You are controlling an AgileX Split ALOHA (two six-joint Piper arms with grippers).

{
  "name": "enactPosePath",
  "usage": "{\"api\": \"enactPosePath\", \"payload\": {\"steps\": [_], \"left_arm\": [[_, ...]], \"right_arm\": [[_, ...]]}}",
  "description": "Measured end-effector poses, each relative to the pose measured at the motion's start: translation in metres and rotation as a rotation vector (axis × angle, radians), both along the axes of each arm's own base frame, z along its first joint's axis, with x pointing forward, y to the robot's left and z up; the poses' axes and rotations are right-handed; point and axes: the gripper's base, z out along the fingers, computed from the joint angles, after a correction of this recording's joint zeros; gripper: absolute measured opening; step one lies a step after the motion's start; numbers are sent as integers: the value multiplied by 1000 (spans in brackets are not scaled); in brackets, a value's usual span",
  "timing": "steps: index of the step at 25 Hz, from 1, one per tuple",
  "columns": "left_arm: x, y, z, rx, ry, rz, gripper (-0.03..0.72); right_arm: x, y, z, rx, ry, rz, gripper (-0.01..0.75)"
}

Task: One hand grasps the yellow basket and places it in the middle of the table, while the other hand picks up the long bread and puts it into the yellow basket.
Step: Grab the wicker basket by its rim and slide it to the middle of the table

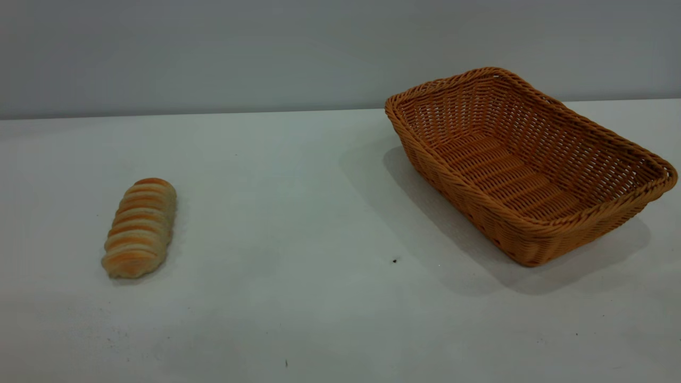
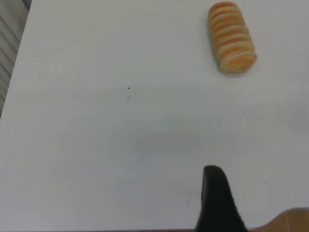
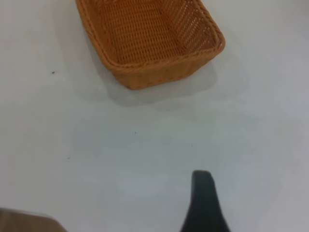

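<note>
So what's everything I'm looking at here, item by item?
yellow basket: one, orange-tan woven wicker, nothing inside, standing on the right side of the table, angled.
long bread: one, orange-brown and cream stripes, lying on the left side of the table, well apart from the basket.
table: one, white, with a few tiny dark specks.
wall: pale grey, behind the table.
left end effector: only one black finger shows, in its wrist view, above bare table short of the bread.
right end effector: only one black finger shows, in its wrist view, above bare table short of the basket.
</note>
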Motion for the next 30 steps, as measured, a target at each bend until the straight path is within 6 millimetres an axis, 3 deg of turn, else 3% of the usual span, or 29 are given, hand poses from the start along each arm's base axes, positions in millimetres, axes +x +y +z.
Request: {"api": "enactPosePath", "payload": {"steps": [30], "left_arm": [[0,0,0,0,0,-15,516]], "right_arm": [[0,0,0,0,0,16,587]]}}
